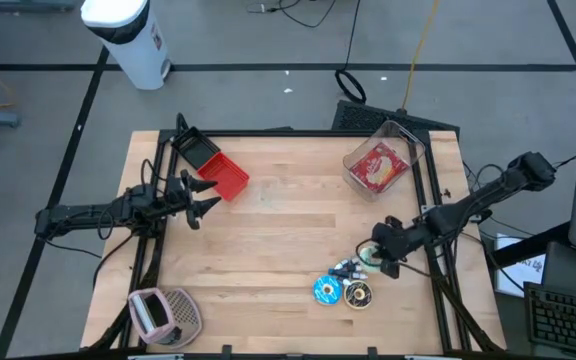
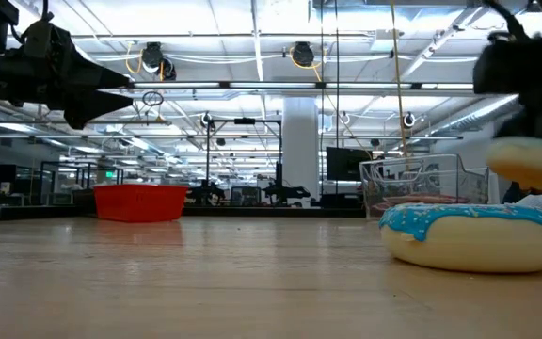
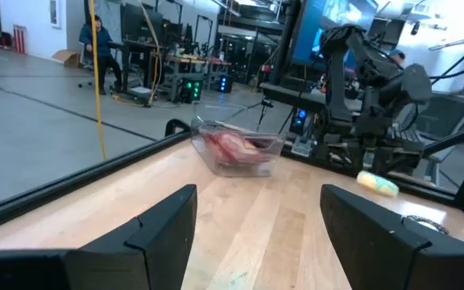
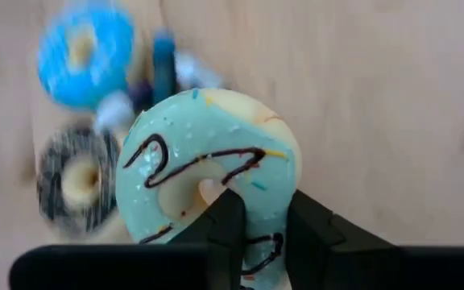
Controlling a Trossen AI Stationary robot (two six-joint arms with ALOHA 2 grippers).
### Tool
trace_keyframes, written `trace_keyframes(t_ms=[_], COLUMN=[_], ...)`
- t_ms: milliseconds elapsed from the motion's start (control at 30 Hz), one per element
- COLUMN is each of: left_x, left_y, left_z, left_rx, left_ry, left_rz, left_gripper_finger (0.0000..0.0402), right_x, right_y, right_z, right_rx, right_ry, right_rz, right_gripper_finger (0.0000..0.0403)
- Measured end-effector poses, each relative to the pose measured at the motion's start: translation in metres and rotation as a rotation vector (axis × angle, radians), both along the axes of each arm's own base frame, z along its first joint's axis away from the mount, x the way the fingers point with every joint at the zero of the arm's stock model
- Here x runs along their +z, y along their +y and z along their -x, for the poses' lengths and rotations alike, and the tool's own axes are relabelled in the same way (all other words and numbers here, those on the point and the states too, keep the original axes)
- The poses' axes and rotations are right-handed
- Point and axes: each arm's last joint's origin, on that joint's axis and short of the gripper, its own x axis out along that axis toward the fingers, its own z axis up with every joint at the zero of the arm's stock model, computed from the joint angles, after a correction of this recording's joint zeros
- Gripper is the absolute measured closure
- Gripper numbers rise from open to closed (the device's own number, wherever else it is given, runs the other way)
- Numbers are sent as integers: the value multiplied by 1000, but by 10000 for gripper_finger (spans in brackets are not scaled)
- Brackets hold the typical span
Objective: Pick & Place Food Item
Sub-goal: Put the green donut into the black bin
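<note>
Where right gripper [image 4: 258, 234] pinches, doughnut [image 4: 208, 181].

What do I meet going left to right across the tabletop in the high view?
Pink-lidded basket → left tool → red tray → blue donut → dark donut → clear container → right tool shut on mint donut.

left hand [image 1: 200, 197] spread, raised | right hand [image 4: 263, 221] clamped, low

A pale, smooth wooden table [image 1: 288, 230] bears a clear plastic container [image 1: 408, 140] and a glossy-iced mint doughnut [image 4: 208, 173].
</note>
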Motion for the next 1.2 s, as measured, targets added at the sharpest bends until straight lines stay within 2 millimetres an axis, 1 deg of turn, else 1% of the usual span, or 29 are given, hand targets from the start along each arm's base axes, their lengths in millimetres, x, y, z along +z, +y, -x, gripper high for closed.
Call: trace_keyframes(t_ms=[133, 233, 333, 400, 467, 533, 600, 667, 767, 867, 967, 1067, 1200], left_x=[4, 6, 6, 7, 7, 10, 14, 19, 23, 29, 33, 40, 52], left_y=[0, 0, 0, 0, 0, 2, 3, 4, 3, 4, 5, 7, 11], left_z=[0, 0, 1, 1, 1, 1, 3, 3, -1, -10, -25, -46, -79], left_rx=[0, 3, 8, 8, 13, 53, 109, 127, 106, 96, 88, 69, 71], left_ry=[-36, -60, -64, -68, -79, -114, -180, -236, -209, -150, -46, 53, 165], left_rz=[-4, -3, -4, 0, 19, 41, 84, 98, 65, 64, 68, 53, 24], left_gripper_finger=[135, 135, 135, 135, 135, 135, 135, 135, 135, 135, 135, 135, 135], right_x=[11, 20, 30, 36, 40, 42, 41, 39, 35, 30, 24, 17, 12], right_y=[-3, -7, -16, -26, -36, -47, -58, -68, -83, -96, -104, -106, -105], right_z=[-13, -27, -42, -54, -66, -76, -85, -93, -102, -109, -115, -120, -129], right_rx=[-21, -56, -106, -136, -156, -148, -106, -71, -70, -102, -141, -143, -96], right_ry=[-220, -379, -506, -569, -636, -697, -744, -790, -844, -887, -928, -933, -898], right_rz=[156, 333, 501, 582, 627, 650, 657, 658, 674, 701, 720, 741, 797], right_gripper_finger=[350, 349, 350, 350, 351, 350, 350, 352, 352, 352, 352, 352, 352])
